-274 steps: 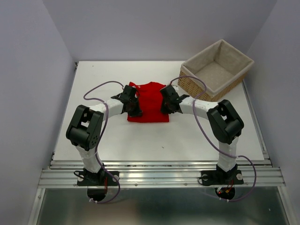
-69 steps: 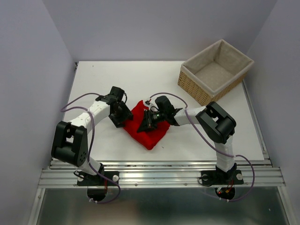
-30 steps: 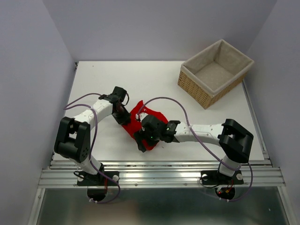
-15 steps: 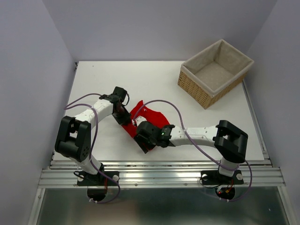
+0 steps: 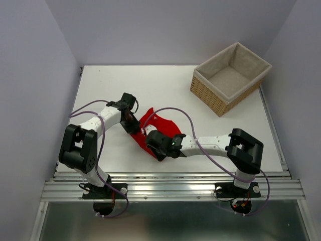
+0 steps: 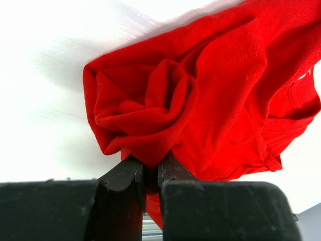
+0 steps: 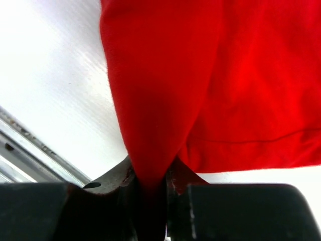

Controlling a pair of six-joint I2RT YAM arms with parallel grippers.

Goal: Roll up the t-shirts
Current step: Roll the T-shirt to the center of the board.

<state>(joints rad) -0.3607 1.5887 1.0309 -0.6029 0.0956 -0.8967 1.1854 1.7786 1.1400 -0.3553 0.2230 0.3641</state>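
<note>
The red t-shirt (image 5: 158,126) lies bunched in the middle of the white table, stretched between my two grippers. My left gripper (image 5: 131,122) is shut on its crumpled far-left end; in the left wrist view the cloth (image 6: 200,95) is pinched between the fingers (image 6: 125,173). My right gripper (image 5: 156,146) is shut on the near end; in the right wrist view a fold of the shirt (image 7: 165,90) hangs taut from the closed jaws, a little above the table.
A wicker basket (image 5: 231,77) with beige lining stands at the far right corner. The table's near edge with a metal rail (image 5: 170,183) runs just below the right gripper. The right arm (image 5: 210,144) stretches low across the table.
The right gripper has dragged the shirt's near end leftward and toward the near edge, then eased back slightly. The shirt is now lying diagonally. The left gripper has moved too.
</note>
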